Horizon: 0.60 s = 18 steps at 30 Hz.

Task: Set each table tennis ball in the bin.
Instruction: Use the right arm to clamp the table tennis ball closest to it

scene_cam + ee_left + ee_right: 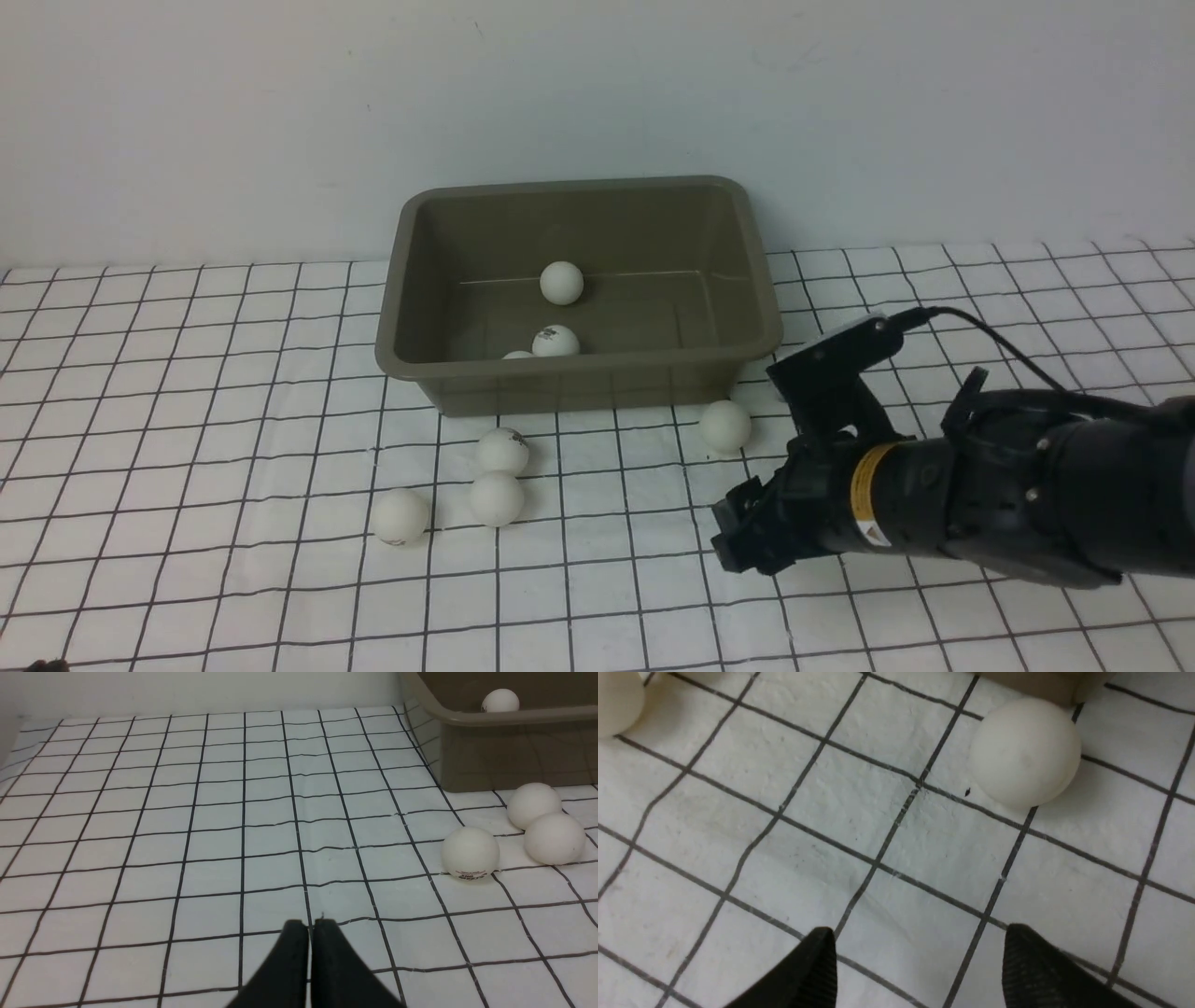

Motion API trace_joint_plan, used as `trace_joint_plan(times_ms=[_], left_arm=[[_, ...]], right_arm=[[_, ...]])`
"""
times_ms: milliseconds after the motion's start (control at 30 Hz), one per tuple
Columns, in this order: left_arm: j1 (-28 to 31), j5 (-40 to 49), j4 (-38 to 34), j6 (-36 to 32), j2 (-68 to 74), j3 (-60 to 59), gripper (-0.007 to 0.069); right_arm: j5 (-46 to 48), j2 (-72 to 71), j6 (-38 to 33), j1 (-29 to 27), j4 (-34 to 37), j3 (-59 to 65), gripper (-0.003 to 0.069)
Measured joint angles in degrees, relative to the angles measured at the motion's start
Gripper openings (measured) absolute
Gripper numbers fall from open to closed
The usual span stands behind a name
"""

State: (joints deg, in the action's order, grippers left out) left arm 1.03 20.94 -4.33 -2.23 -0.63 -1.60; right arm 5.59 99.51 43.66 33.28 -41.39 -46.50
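Olive-grey plastic forms the bin [579, 387], which stands at the back of the checked cloth [187, 392], close to the pale wall [280, 112]. The right arm [1027, 504] reaches in from the right edge of the front view, lying low and nearly level, its wrist pointing left. The right gripper [738, 541] hangs close over the cloth, jaws spread, nothing between them. Three table tennis balls [561, 282] lie inside the bin, one barely showing over the near wall. Four more rest on the cloth in front of it: a cluster of three [496, 498], and a lone ball [725, 426] just beside the bin's near right corner, near the right gripper. The right wrist view adds what the front view hides: the two black fingertips [817, 970] stand wide apart, with the lone ball ahead of them and untouched. The left gripper [310, 931] shows only in the left wrist view, its fingers pressed together and empty above the cloth, well apart from the cluster; the nearest ball there bears small dark print low on its side.
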Motion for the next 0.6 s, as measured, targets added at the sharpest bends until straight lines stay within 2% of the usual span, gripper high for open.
trace_joint_plan(times_ms=[133, 433, 600], left_arm=[[0.0, 0.0, 0.0, 0.0, 0.0, 0.0, -0.0004], [0.0, 0.0, 0.0, 0.0, 0.0, 0.0, -0.0004], [0.0, 0.0, 0.0, 0.0, 0.0, 0.0, -0.0004]], right_arm=[[-0.7, 2.1, 1.4, -1.9, -2.5, -2.0, 0.0435], [-9.2, 2.5, 1.6, -6.1, -3.4, -2.5, 0.0435], [-10.7, 4.7, 1.0, -6.9, -3.4, -2.7, 0.0435]])
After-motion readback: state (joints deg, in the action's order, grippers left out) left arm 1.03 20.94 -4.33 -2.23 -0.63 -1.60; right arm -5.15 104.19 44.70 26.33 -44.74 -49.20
